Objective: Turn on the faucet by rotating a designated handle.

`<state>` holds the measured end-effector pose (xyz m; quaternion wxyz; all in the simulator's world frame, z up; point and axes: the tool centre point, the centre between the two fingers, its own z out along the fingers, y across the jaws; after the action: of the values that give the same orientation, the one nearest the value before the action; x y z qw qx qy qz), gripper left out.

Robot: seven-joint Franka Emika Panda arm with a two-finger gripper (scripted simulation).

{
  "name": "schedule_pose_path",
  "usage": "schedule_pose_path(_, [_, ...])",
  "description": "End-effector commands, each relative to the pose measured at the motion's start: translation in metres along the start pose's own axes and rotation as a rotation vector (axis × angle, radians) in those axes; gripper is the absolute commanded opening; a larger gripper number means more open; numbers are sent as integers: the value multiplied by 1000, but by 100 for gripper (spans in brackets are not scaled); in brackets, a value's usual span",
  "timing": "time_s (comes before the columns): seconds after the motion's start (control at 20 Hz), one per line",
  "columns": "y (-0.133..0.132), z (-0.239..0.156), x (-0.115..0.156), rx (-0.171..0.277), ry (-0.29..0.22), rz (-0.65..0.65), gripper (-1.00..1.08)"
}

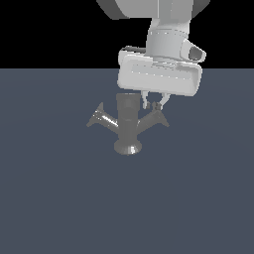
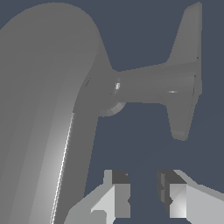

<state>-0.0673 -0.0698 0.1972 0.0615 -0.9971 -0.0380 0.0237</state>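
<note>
The faucet (image 1: 127, 121) stands upright on its flared round base, with two cone-shaped arms splaying out like a Y. The arm on the exterior view's left (image 1: 101, 119) carries a bright streak. The designated handle (image 1: 157, 118) is the dull grey arm on the exterior view's right. My gripper (image 1: 152, 105) hangs just above this handle, close beside the stem, with the jaws a little apart and nothing between them. In the wrist view the stem (image 2: 39, 109) fills one side, the handle (image 2: 153, 85) juts out from it, and my gripper (image 2: 143, 192) sits apart from the handle.
The faucet stands on a flat dark blue-grey floor (image 1: 198, 198). The white hand body (image 1: 158, 74) hides the area behind the stem's top. No other objects show.
</note>
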Motion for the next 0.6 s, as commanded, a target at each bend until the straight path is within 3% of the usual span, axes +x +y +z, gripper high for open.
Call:
schedule_pose_path(0.0, [24, 14, 14, 55, 27, 39, 71])
schedule_pose_path(0.05, [-30, 19, -31, 69, -65, 75, -13])
schedule_pose_path(0.1, [-13, 62, -23, 80, -146, 106, -13])
schedule_pose_path(0.15, [37, 61, 37, 72, -53, 72, 3])
schedule_pose_path(0.2, [25, 32, 23, 66, 14, 47, 3])
schedule_pose_path(0.25, [72, 38, 34, 20, 12, -42, 63])
schedule_pose_path(0.3, [18, 38, 34, -27, 11, -131, 63])
schedule_pose_path(0.35, [16, 1, 115, -55, 77, -200, -61])
schedule_pose_path(0.4, [-19, -27, 101, -83, 143, -270, -61])
schedule_pose_path(0.45, [-35, -5, 81, -112, 112, -361, -78])
schedule_pose_path(0.5, [-42, -3, 82, -116, 107, -372, -78])
schedule_pose_path(0.55, [-1, 29, -3, -113, 8, -361, -83])
